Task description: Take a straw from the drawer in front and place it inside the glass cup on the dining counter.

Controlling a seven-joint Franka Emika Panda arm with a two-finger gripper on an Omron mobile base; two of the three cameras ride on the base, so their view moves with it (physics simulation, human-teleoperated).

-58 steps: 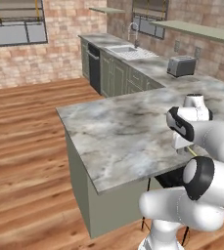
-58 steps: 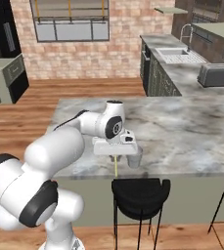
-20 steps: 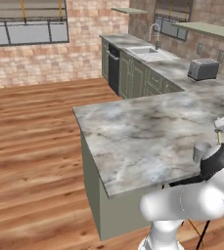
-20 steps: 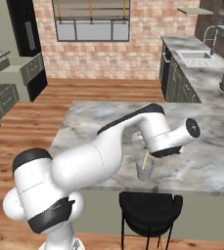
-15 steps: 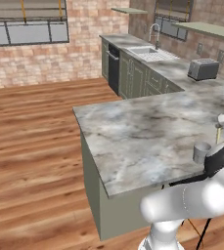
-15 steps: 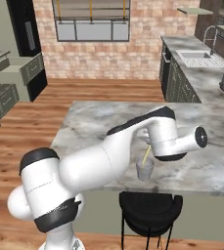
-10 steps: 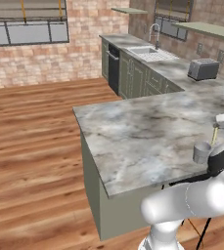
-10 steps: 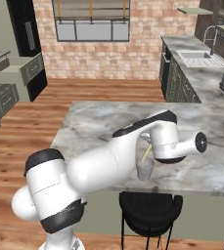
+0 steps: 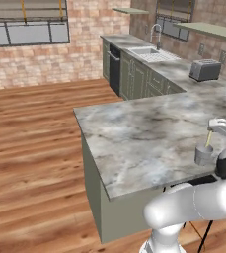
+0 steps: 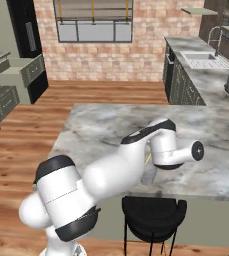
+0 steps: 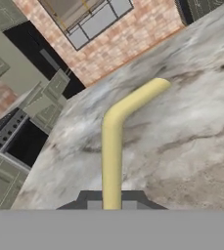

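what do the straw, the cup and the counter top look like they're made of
Straw: smooth matte pale yellow tube with a bend, probably plastic, possibly paper. Glass cup: grey, translucent and straight-sided, so likely glass. Dining counter: grey-white slab with darker veining and a slight sheen, apparently polished marble.

Bare marble tabletop (image 9: 144,133) lies open around the glass cup (image 9: 203,154); a black stool (image 10: 153,212) stands below its near edge.

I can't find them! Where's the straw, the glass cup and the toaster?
straw (image 11: 111,161): hand view, on its long straight part.
glass cup (image 9: 203,155): left base view, on its side wall.
toaster (image 9: 205,70): left base view, on its front face.
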